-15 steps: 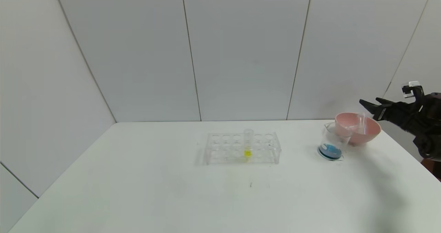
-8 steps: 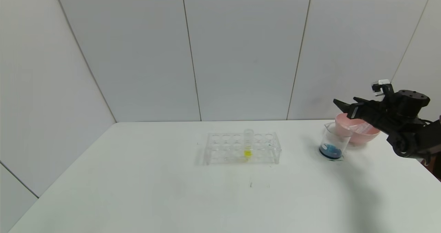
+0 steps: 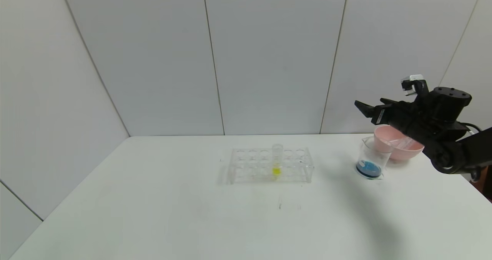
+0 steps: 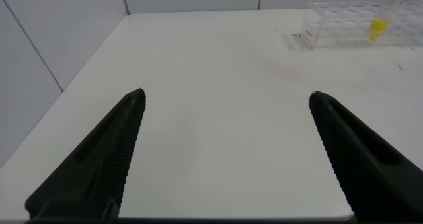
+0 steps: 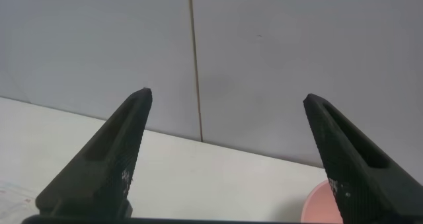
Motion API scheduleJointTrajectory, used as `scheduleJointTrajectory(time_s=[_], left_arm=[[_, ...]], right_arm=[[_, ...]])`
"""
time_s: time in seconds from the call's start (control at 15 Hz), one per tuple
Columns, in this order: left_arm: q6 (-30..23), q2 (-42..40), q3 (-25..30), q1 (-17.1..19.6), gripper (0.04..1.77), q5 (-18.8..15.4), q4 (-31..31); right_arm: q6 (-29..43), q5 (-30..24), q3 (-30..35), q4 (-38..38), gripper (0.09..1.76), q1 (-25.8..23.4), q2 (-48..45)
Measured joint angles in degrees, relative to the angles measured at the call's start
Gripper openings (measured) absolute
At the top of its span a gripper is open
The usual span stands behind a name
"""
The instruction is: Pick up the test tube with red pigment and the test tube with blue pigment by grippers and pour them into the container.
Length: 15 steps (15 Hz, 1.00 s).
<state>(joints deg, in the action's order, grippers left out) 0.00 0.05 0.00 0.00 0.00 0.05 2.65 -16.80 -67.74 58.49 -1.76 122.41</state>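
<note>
Task judged nearly complete: blue liquid in container (image 3: 371, 159) at 3 o'clock on worktop (image 3: 246, 214), empty tube in pink bowl (image 3: 399, 143), neither pigment tube identifiable, only yellow tube (image 3: 276, 159) racked; right gripper (image 3: 368, 110) spread wide, empty, above container; left gripper (image 4: 225, 158) likewise spread, empty.

The right claw (image 3: 365, 109), fingers spread, has risen and swung leftward above the container (image 3: 372, 158).
</note>
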Motion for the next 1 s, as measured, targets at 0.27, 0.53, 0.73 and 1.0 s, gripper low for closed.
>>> scheduleJointTrajectory(time_s=[0.27,0.53,0.73,1.0], left_arm=[[0.00,0.00,0.00,0.00,1.76,0.00,0.00],[0.00,0.00,0.00,0.00,1.76,0.00,0.00],[0.00,0.00,0.00,0.00,1.76,0.00,0.00],[0.00,0.00,0.00,0.00,1.76,0.00,0.00]], right_arm=[[1.32,0.33,9.06,1.26,1.67,0.46,-10.86],[1.78,3.04,21.75,4.55,1.68,0.57,-25.66],[1.87,3.75,31.67,7.45,1.69,0.61,-37.64],[1.89,3.94,41.07,7.77,1.70,0.07,-55.46]])
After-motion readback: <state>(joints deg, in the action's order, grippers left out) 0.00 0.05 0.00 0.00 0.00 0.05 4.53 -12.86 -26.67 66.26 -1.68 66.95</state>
